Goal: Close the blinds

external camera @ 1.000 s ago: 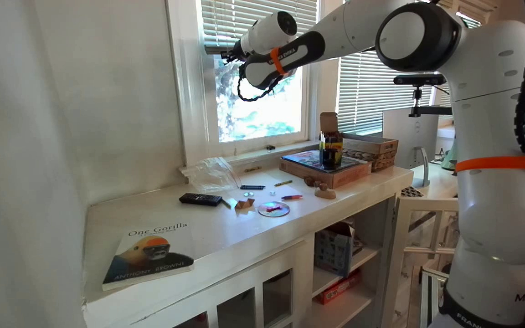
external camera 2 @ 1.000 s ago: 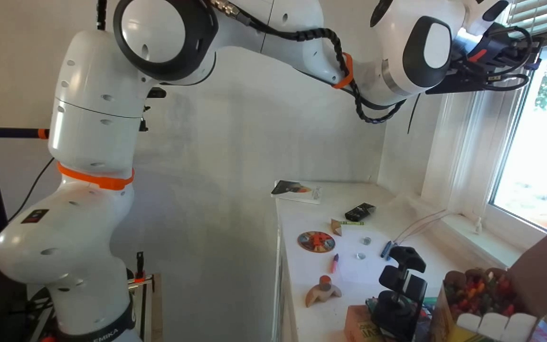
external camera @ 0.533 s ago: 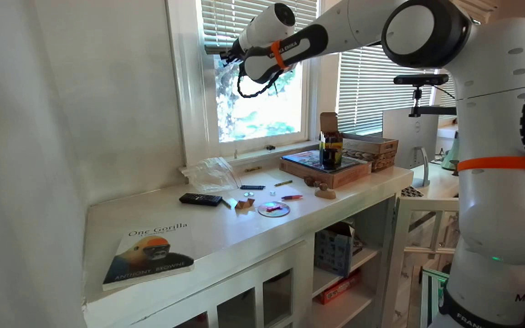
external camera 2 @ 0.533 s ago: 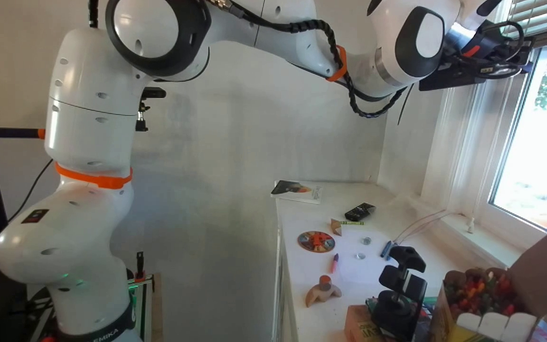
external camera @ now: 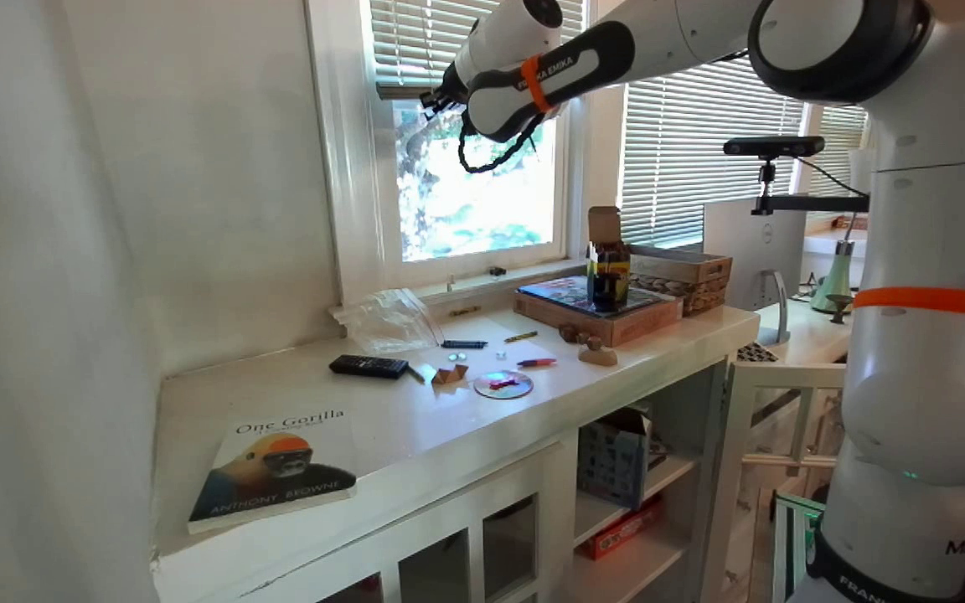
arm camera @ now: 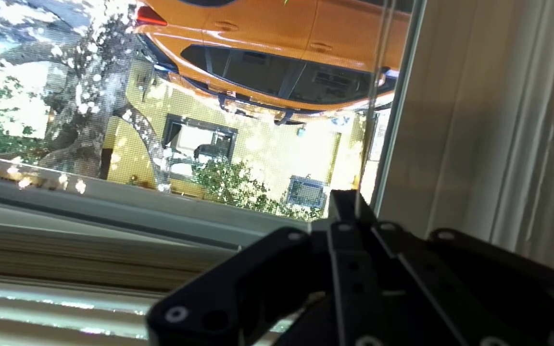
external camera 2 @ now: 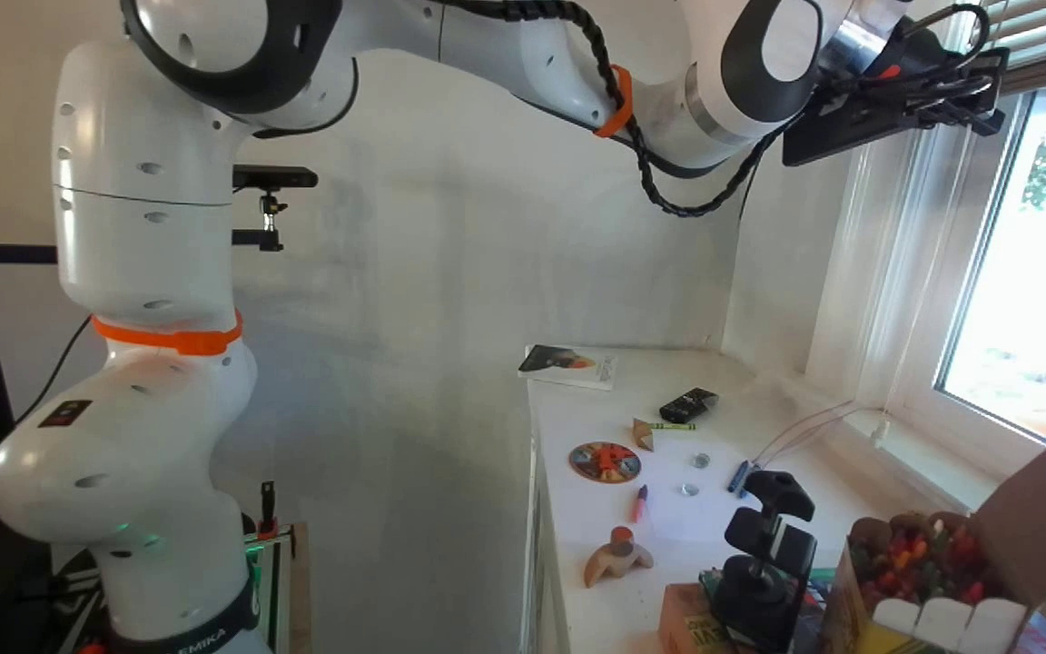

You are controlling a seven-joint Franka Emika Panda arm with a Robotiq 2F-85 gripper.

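— Pale walls [external camera: 223,167], bright window [external camera: 478,193]. Where to find the blinds [external camera: 415,42]?
— At twelve o'clock of the window, covering only its upper part.
— And what to fear?
— Might rise instead of dropping, if tugged wrongly toward six o'clock. Or might not budge, after a slip off so thin a cord [arm camera: 366,144].
— Looking how?
— White, finely slatted, lit through the gaps, bunched above the bottom rail [external camera: 403,92].
— And about the end effector [arm camera: 354,204]?
— Closed tight, seemingly pinching the cord; near the bottom rail, toward seven o'clock from mid-blind.
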